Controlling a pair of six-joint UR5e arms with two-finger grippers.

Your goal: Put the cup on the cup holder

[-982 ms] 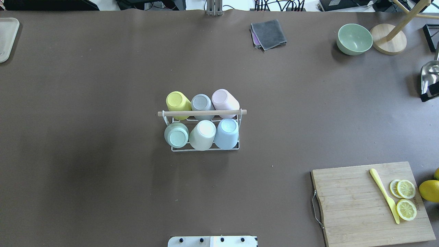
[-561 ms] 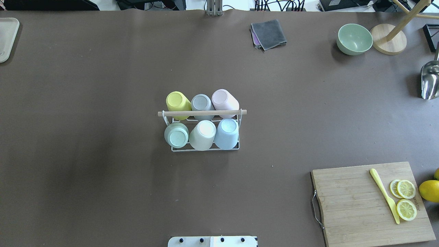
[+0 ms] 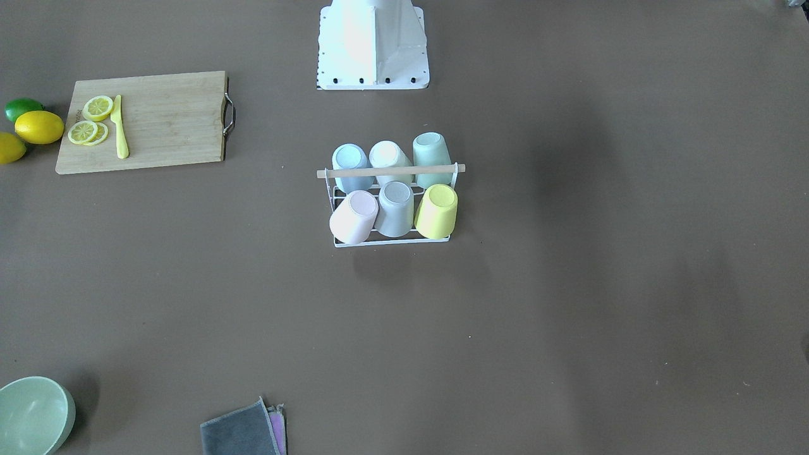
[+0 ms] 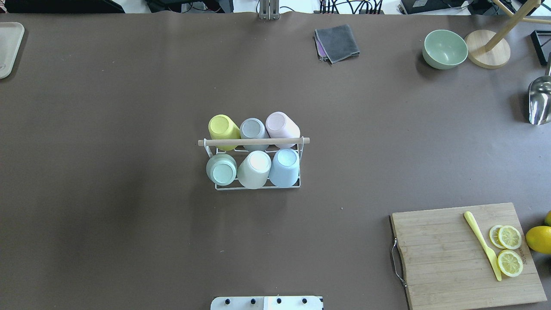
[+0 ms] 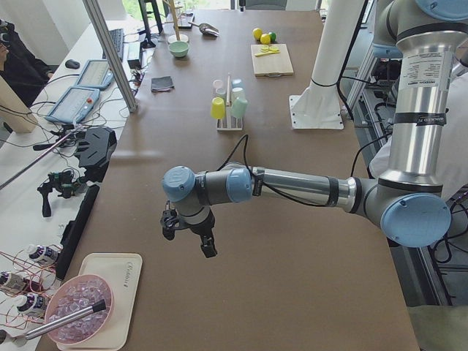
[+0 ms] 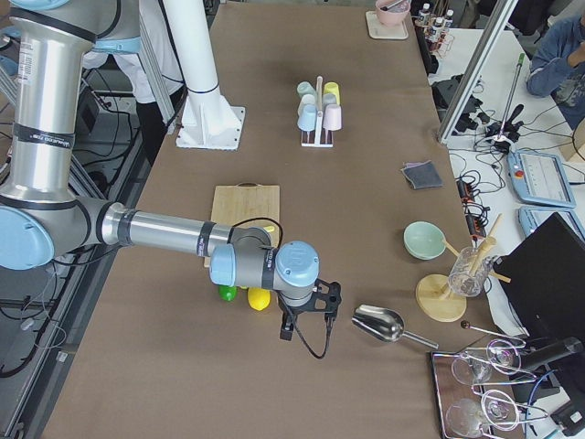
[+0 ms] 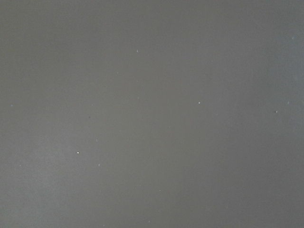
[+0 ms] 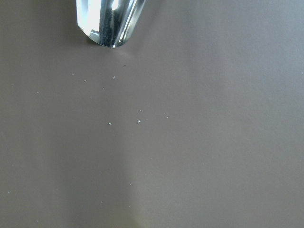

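Observation:
The cup holder (image 4: 254, 141) stands at the middle of the table, a white wire rack with a wooden rod across its top, also seen in the front-facing view (image 3: 390, 170). Several cups sit upside down on its prongs: yellow cup (image 4: 223, 129), grey cup (image 4: 253, 128) and pink cup (image 4: 282, 125) in the far row, green cup (image 4: 221, 168), white cup (image 4: 255, 168) and blue cup (image 4: 285, 167) in the near row. My left gripper (image 5: 188, 243) hangs over bare table far to the left. My right gripper (image 6: 293, 309) hangs far right beside a metal scoop. Both are open.
A cutting board (image 4: 465, 254) with lemon slices and a yellow knife lies near right, with whole lemons beside it. A green bowl (image 4: 444, 48), a folded grey cloth (image 4: 337, 42) and the metal scoop (image 4: 539, 101) lie at the far right. A tray (image 4: 8, 47) sits far left.
A dark part of my right gripper showed at the overhead view's right edge by the scoop one second ago; it has since left that view. Cups and rack are unmoved.

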